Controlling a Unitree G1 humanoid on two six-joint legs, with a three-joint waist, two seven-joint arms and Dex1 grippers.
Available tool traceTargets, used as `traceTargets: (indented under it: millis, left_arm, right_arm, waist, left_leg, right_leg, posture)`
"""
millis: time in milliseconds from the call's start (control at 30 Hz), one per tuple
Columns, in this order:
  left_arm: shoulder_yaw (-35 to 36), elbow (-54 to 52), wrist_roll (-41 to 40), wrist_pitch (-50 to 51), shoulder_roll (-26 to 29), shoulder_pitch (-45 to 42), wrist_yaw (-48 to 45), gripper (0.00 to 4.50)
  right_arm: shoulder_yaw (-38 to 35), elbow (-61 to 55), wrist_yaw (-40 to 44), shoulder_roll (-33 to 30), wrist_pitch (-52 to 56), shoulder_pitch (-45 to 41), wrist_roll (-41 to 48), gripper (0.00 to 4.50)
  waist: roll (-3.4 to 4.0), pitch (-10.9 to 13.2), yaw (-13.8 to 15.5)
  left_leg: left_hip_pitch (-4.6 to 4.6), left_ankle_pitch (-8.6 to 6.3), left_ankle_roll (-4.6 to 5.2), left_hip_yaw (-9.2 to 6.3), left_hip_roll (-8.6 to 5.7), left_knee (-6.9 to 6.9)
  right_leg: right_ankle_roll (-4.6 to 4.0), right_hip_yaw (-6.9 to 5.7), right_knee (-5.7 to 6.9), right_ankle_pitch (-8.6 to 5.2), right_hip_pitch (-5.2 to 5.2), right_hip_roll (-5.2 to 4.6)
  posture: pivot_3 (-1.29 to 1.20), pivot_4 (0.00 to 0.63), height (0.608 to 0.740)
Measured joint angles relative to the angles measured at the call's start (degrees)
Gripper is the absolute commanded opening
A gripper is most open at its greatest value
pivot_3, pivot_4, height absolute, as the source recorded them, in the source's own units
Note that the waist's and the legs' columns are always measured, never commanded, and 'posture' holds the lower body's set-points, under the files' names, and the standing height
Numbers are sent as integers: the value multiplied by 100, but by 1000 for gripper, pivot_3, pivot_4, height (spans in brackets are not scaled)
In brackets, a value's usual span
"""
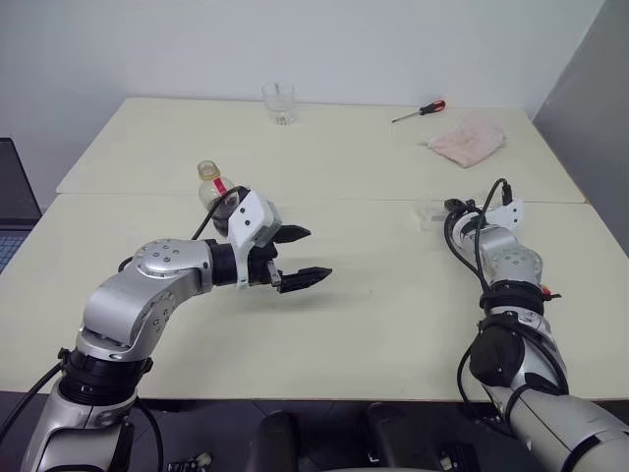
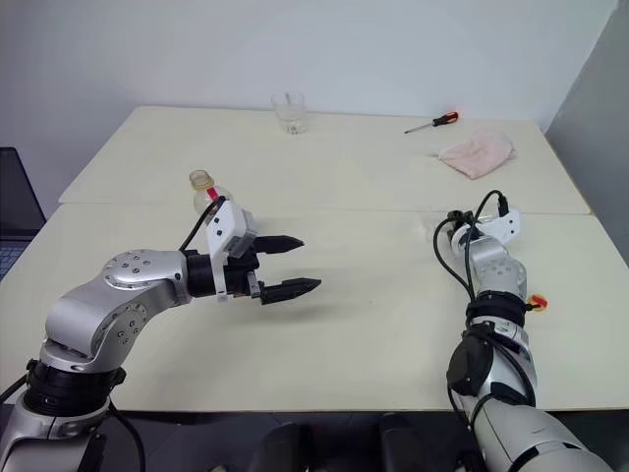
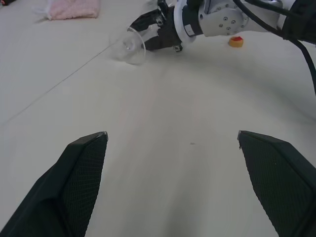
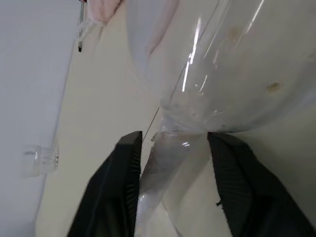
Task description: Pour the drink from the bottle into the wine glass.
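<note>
- Black fingers of the right gripper stand on either side of the wine glass, at the narrow part just under its bowl; they look close against the clear glass, though firm contact on both sides cannot be told.
- From the left wrist view, the wine glass lies tipped on its side on the counter, bowl pointing away from the right gripper.
- Left gripper hovers over the counter with its fingers spread wide, holding nothing and touching nothing.
- Behind the left gripper stands the bottle, upright, cap off, partly hidden by the wrist; the drink inside cannot be made out.
- Near the counter's far edge stands a short clear tumbler.
- Far right lie a red-handled screwdriver and, just beside it, a pink cloth.
</note>
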Motion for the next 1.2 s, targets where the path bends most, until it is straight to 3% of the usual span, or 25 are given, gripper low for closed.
traceTargets:
  millis: [133,467,667,733,867,1200]
  left_arm:
    - [0,-34,2,7,6,18,9,4500]
    - [10,-155,5,54,118,434,18,4500]
    - [603,-159,-531,358,115,784,14,4500]
    - [994,-180,-804,516,149,802,18,4500]
    - [1177,-229,-727,502,725,1424,-151,4500]
    - [1124,-382,-790,505,596,1398,-10,4500]
  right_arm:
    - [561,-333,370,-2,69,7,-218,189]
    - [3546,-3355,1248,174,-18,845,-1966,172]
    - [5162,-3574,2202,259,-361,1468,-2926,172]
    - [5418,-3608,2465,194,-407,1483,-3145,172]
    - [5529,-3526,2697,200,-714,1608,-3467,172]
    - [5391,-3309,2795,258,-870,2005,-3771,172]
  waist:
    - [1,0,7]
    - [7,6,-25]
    - [3,12,33]
    - [1,12,55]
    - [-3,9,29]
    - [-17,7,70]
  left_leg:
    - [-1,0,0,-2,0,-1]
    - [0,0,-1,-8,7,-10]
    - [-6,1,-2,-8,5,-6]
    - [-5,1,-2,-10,5,5]
    - [-2,0,-3,-7,5,3]
    - [0,0,-3,-8,3,4]
  right_leg:
    - [-6,1,0,3,0,-1]
    - [1,15,2,-3,-17,2]
    - [-4,8,8,-7,-19,-3]
    - [0,-2,7,-9,-13,-6]
    - [-4,6,2,-7,-13,-11]
    - [-7,1,4,-7,-5,-10]
  posture:
    - [0,150,740]
    - [0,150,740]
    - [0,150,740]
    - [0,150,740]
    - [0,150,740]
    - [0,150,740]
